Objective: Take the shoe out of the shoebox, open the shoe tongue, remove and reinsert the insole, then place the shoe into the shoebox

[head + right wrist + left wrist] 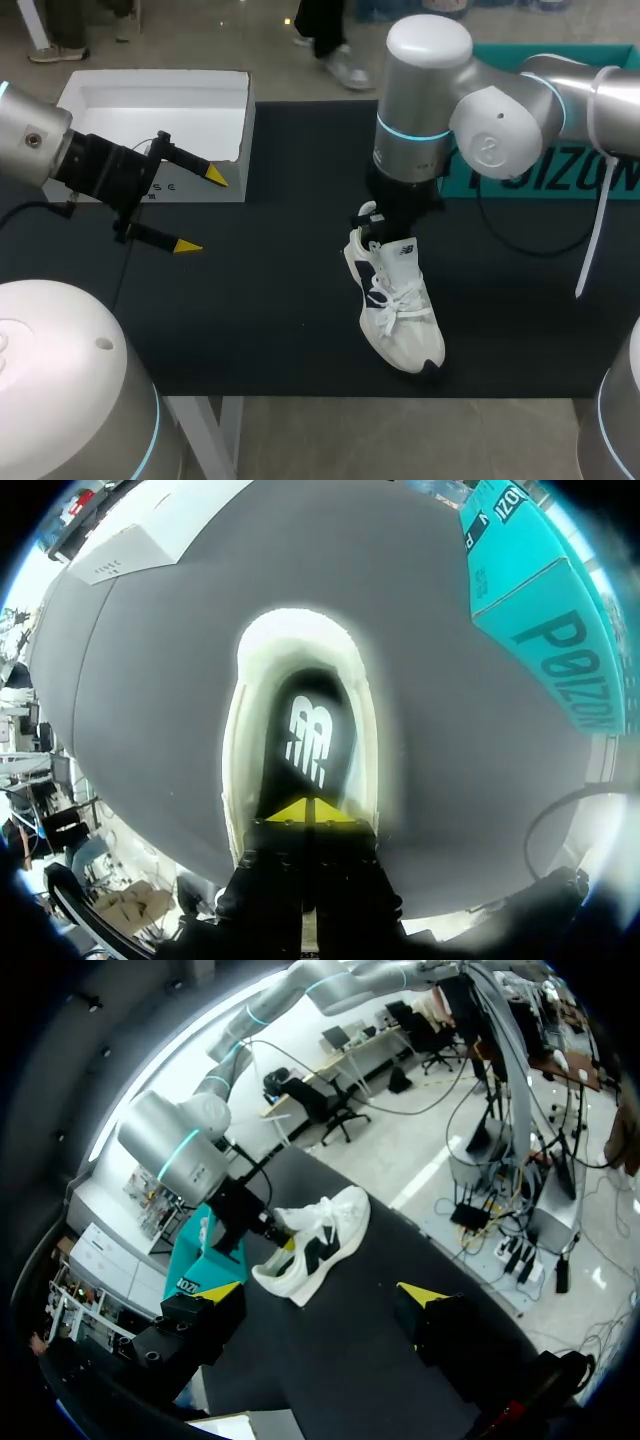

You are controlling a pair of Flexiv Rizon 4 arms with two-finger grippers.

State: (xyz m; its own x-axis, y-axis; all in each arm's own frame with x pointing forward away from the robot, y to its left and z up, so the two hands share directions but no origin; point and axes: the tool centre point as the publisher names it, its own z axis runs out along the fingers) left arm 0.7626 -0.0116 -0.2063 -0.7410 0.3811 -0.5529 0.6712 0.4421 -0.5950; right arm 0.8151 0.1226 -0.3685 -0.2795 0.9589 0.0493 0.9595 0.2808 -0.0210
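Sole-down near the table front edge, the shoe rests at the right gripper, which is shut in its opening by the tongue; the left gripper, well apart, gapes empty.

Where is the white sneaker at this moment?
In the head view the white sneaker sits right of centre on the black mat, heel at the right gripper, apart from the white shoebox.

The shoe at the right gripper looks like white mesh cloth with smooth dark panels; under it the table is matt black, without shine.
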